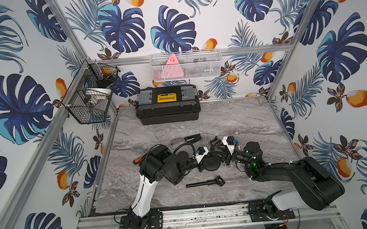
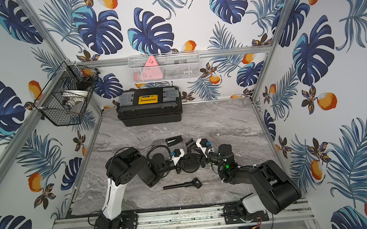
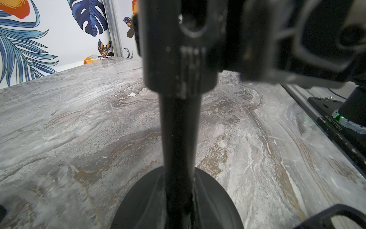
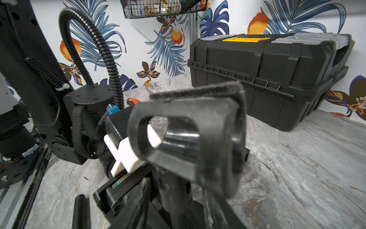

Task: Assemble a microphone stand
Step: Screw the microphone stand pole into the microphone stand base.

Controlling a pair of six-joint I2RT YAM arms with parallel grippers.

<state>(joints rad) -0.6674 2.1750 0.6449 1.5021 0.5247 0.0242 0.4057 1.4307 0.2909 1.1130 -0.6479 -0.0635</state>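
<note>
Pole [image 3: 178,128] looks seated in round base [image 1: 214,165], left pincer [image 1: 203,164] pinching it. Can't tell right pincer's [image 1: 218,150] grip. Mic clip [image 1: 192,138] and rod [image 1: 204,183] unmounted.

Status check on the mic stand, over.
Left gripper shut on stand pole, upright on round base. Right gripper at pole top, grip unclear. Loose rod and black clip lie apart.

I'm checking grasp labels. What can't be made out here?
Right gripper: open or closed on the pole top? Blurred in the right wrist view; covered by its wrist in both top views.
Left gripper: fingertips beside the pole, dark against the black base in the left wrist view; under its wrist in both top views; dark and blurred in the right wrist view.
Black wire basket contents: too small behind mesh in both top views; cut off by the right wrist view's edge.
</note>
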